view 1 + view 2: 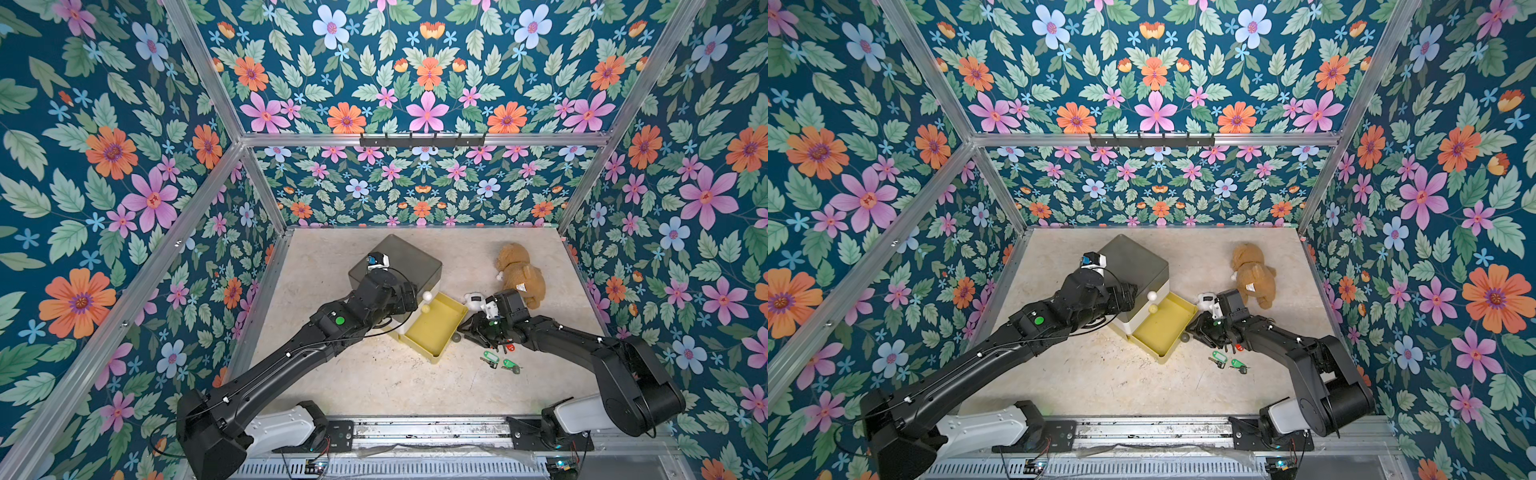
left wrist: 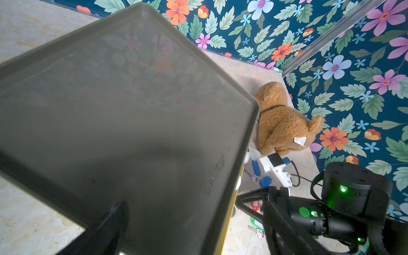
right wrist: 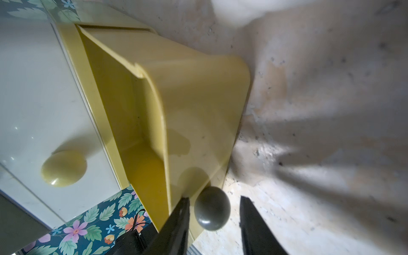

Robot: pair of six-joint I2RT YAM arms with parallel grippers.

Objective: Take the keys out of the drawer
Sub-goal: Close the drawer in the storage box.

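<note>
The yellow drawer (image 1: pixel 434 328) stands pulled out of a small cabinet (image 1: pixel 399 259) with a grey top, and its floor looks bare. Two green-tagged keys (image 1: pixel 498 360) and a red-tagged key (image 1: pixel 508 345) lie on the table beside the drawer. Two blue-tagged keys (image 2: pixel 260 174) lie further back. My right gripper (image 3: pixel 214 197) is open, its jaws either side of the drawer's grey knob (image 3: pixel 212 208) with gaps showing. My left gripper (image 1: pixel 408 296) sits at the cabinet's top front edge. One finger (image 2: pixel 103 229) shows over the grey top; its jaw state is hidden.
A brown plush bear (image 1: pixel 521 274) lies at the back right, with a small white plush toy (image 1: pixel 473 300) between it and the drawer. A black hook rail (image 1: pixel 422 141) hangs on the back wall. Flowered walls close in three sides.
</note>
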